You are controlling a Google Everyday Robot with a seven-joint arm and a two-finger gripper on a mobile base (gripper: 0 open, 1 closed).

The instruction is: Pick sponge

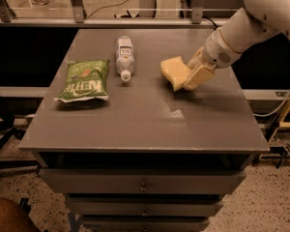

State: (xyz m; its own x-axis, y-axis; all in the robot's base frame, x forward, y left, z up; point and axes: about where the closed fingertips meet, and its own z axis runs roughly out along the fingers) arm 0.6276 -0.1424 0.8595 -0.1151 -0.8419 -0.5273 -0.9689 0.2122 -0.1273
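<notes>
The sponge [172, 70], a pale yellow foam block, is held in my gripper just above the grey table [135, 124] right of centre and looks tilted. My gripper [190, 76] reaches in from the upper right on the white arm [241, 30]. It holds the sponge's right end. That end of the sponge is partly hidden by the gripper.
A green chip bag [83, 81] lies at the left of the table. A plastic bottle [124, 58] lies on its side between the bag and the sponge. Drawers are below the table's front edge. A chair base stands at the left on the floor.
</notes>
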